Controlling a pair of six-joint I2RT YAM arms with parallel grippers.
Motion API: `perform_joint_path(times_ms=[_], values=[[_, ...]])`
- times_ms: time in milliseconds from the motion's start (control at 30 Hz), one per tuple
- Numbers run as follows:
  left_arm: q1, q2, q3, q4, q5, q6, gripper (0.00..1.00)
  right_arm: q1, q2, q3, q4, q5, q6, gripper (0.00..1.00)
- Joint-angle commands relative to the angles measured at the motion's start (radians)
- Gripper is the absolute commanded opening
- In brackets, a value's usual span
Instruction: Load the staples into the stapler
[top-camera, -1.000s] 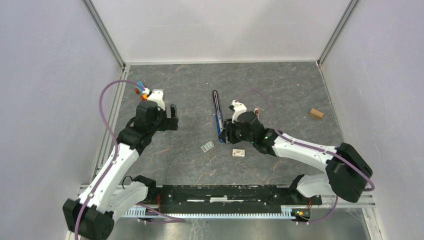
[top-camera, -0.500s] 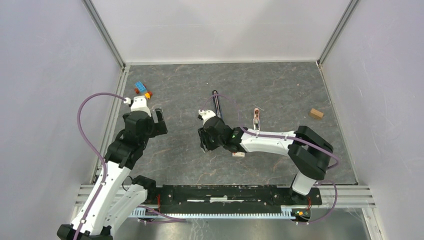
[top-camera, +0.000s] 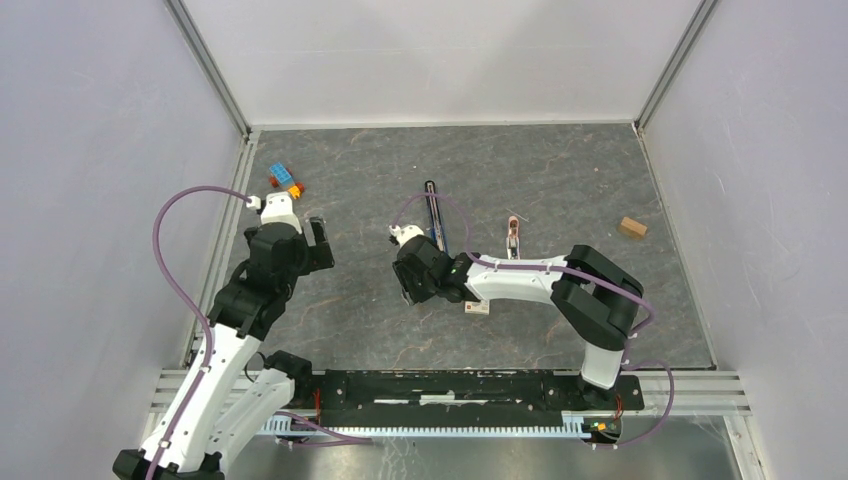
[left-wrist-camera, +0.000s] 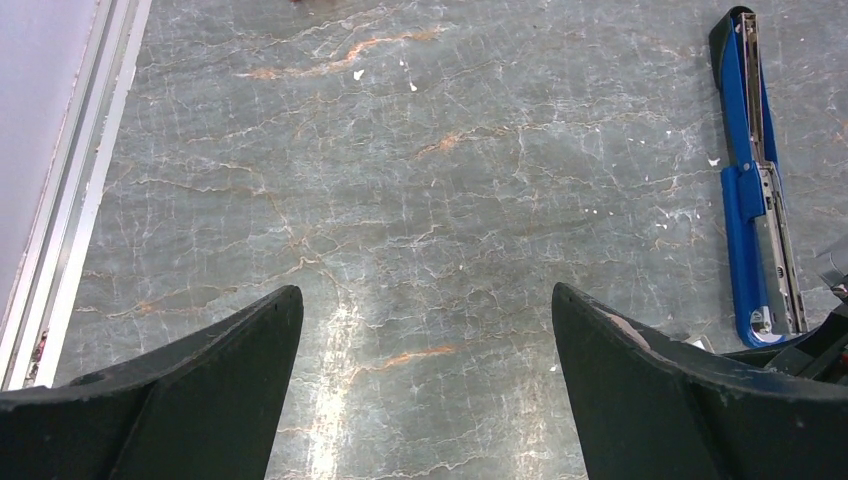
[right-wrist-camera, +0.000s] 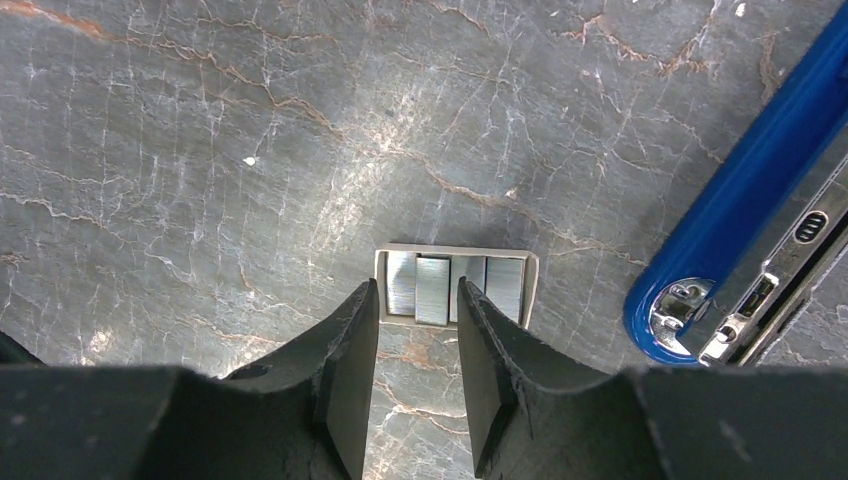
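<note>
At the near edge of the right wrist view, the right gripper (right-wrist-camera: 417, 300) has its jaws narrowed to a slot and is pinching nothing; bare table (right-wrist-camera: 200, 150) shows between the fingers. Just past the tips, the staples (right-wrist-camera: 455, 288) lie as short strips side by side in a shallow pale tray (right-wrist-camera: 532, 290), flat on the table. One strip lines up with the slot, with slack on both sides.

Assessment: the step in hand is picking a single strip. The tips should go down squarely over that strip's long edges, then close gently. Too hard a squeeze could snap the strip, and an off-centre descent could drag its neighbours or lift the light tray.

Off to the left, the left gripper (left-wrist-camera: 425, 295) is spread wide and empty above the table.

Beyond the tray and to its right, near but apart from it, the stapler (right-wrist-camera: 740, 190) lies opened out with its metal channel exposed. That suits loading, though it is unrestrained, so the left arm could steady it.
</note>
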Motion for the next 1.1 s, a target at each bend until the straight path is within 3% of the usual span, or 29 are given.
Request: perform_joint_path(times_ms=[0,1067], values=[[-0.004,0.0,0.025,0.013,-0.027,0.004,1.0,0.004,0.008,0.039,0.001,0.016,-0.01,0.4],[-0.017,-0.007,0.024,0.004,-0.033,0.001,1.0,0.006,0.009,-0.005,0.094,-0.116,0.053,0.4]])
